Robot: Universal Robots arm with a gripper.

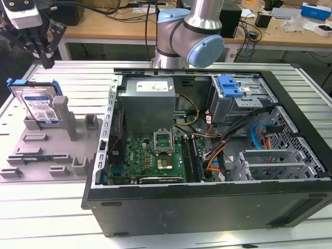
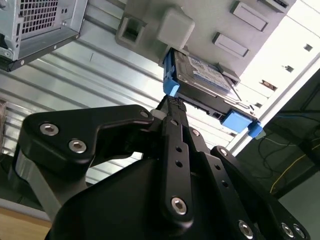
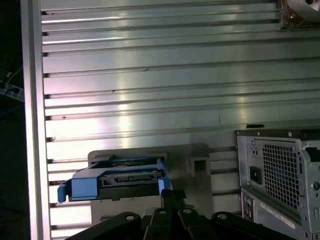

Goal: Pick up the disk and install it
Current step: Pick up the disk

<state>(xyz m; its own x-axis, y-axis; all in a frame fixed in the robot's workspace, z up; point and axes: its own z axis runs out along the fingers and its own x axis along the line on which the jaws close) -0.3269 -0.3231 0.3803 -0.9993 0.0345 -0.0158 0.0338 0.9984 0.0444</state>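
The disk (image 1: 39, 104) is a silver hard drive with a white-and-blue label and a blue frame. It stands tilted on edge in a grey fixture (image 1: 46, 148) at the exterior view's left. My gripper (image 1: 46, 63) hangs above and slightly behind it, apart from it, with its black fingers shut together on nothing. In the second wrist view the fingertips (image 2: 172, 104) point toward the disk (image 2: 205, 80) from a short way off. The first wrist view has the disk (image 3: 117, 177) edge-on just beyond the gripper (image 3: 172, 194).
An open computer case (image 1: 207, 207) lies to the exterior view's right of the fixture. It holds a grey power supply (image 1: 148, 98), a motherboard (image 1: 155, 155) and a drive bay with a blue latch (image 1: 228, 85). The arm's base (image 1: 189, 36) stands behind the case.
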